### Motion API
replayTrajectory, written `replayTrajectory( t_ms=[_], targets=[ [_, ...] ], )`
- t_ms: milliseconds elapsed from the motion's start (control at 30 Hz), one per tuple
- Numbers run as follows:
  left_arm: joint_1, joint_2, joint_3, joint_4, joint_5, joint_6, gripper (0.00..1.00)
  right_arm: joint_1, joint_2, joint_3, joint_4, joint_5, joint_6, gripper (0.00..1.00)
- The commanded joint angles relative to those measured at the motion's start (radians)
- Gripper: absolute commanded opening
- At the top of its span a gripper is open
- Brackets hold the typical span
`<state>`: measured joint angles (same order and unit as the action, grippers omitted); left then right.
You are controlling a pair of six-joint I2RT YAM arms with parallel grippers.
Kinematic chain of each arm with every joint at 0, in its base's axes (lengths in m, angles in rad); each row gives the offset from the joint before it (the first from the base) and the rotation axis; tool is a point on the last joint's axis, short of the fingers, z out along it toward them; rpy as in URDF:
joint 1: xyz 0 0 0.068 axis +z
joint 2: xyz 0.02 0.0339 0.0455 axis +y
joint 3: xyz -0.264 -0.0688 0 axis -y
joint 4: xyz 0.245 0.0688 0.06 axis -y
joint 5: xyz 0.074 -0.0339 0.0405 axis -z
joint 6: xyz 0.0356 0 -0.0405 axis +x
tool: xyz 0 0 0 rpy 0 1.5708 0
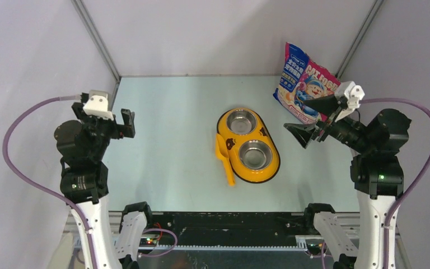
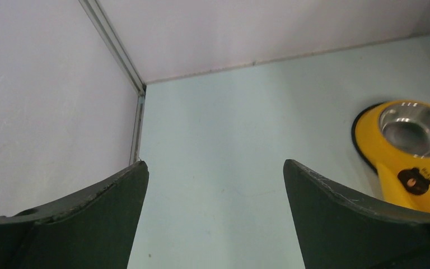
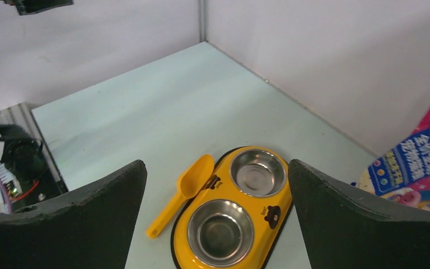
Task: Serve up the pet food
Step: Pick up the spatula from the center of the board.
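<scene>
Glossy blue-and-pink pouch, upright

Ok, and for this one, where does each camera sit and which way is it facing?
Top external: above and behind the bases, looking down at the table; both arms show, left pincer and right pincer open.
Left wrist: on the left arm, facing the far-left corner; its fingers frame the view.
Right wrist: on the right arm, looking leftward over the orange scoop, pet food pouch at right; its fingers show.
Shared: the yellow double feeder appears in all three.
</scene>
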<state>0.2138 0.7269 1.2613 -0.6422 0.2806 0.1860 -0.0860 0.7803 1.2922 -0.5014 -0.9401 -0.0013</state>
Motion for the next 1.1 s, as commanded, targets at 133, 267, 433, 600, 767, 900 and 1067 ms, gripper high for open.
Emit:
replayTrajectory(
  t_ms=[133,267,433,600,767,900,1067],
  targets=[
    [0.003,-0.039,-0.212,0.024,0.059,0.085,0.98,0.179,0.106,-0.042,-0.047,0.152,-0.183,1.00],
    [0.004,-0.027,-0.255,0.025,0.119,0.108,0.98,0.272,0.182,-0.058,-0.124,0.269,-0.313,1.00],
    [0.004,-0.026,-0.285,0.032,0.142,0.106,0.98,0.389,0.279,-0.112,-0.179,0.485,-0.423,1.00],
    [0.004,-0.029,-0.307,0.022,0.174,0.116,0.98,0.456,0.356,-0.173,-0.135,0.624,-0.466,1.00],
    [0.003,-0.033,-0.315,0.025,0.180,0.115,0.98,0.487,0.434,-0.174,-0.129,0.729,-0.473,1.00],
    [0.004,-0.038,-0.319,0.028,0.193,0.112,0.98,0.496,0.472,-0.174,-0.126,0.796,-0.477,1.00],
    [0.004,-0.049,-0.321,0.028,0.204,0.109,0.98,0.502,0.502,-0.174,-0.119,0.867,-0.491,1.00]
  ],
)
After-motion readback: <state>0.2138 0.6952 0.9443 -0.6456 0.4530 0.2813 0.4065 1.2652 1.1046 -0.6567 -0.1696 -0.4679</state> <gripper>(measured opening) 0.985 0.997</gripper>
